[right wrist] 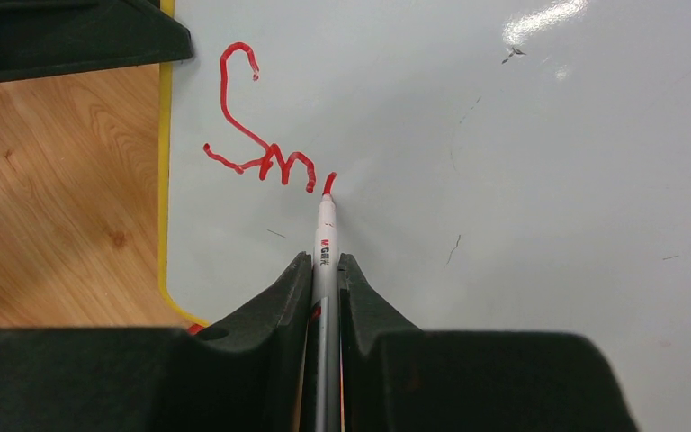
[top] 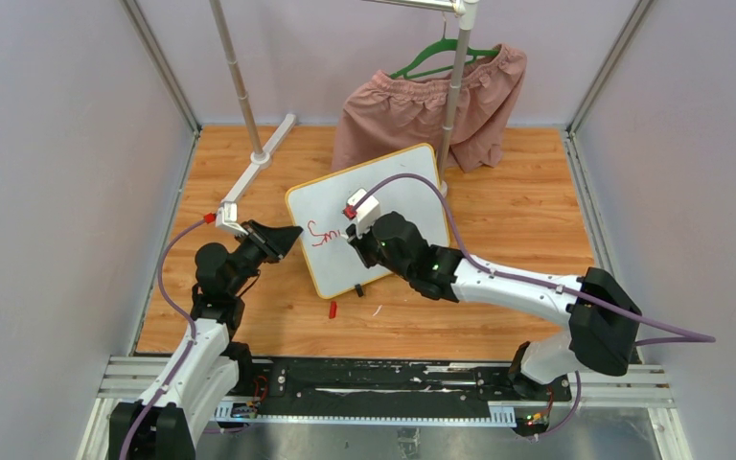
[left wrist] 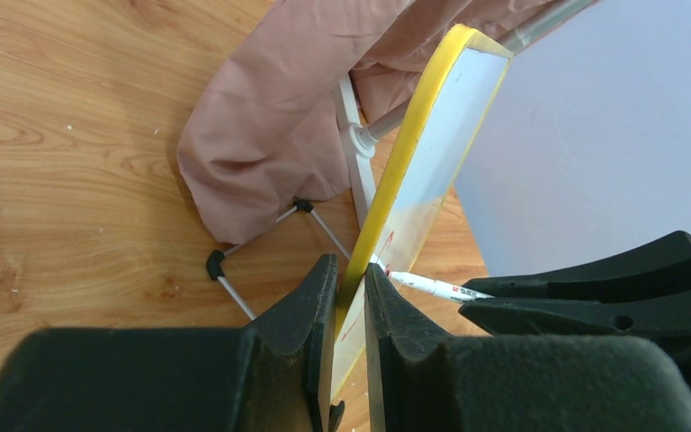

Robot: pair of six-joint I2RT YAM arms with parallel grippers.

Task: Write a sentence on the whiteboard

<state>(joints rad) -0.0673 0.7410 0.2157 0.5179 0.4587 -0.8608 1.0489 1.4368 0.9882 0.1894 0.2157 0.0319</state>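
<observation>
The whiteboard (top: 402, 192), white with a yellow rim, lies tilted on the wooden table. Red cursive letters "Sm" (top: 323, 234) (right wrist: 261, 144) stand near its left edge. My left gripper (top: 287, 237) (left wrist: 351, 279) is shut on the board's yellow left edge (left wrist: 396, 171). My right gripper (top: 359, 240) (right wrist: 326, 265) is shut on a white marker (right wrist: 326, 236), whose red tip (right wrist: 328, 184) touches the board just right of the "m". The marker also shows in the left wrist view (left wrist: 432, 288).
A pink garment (top: 431, 105) hangs on a green hanger from a metal rack (top: 455, 96) behind the board. The rack's foot (top: 259, 172) lies at the left. A red marker cap (top: 333, 309) and a black clip foot (top: 357, 289) lie near the board's front edge.
</observation>
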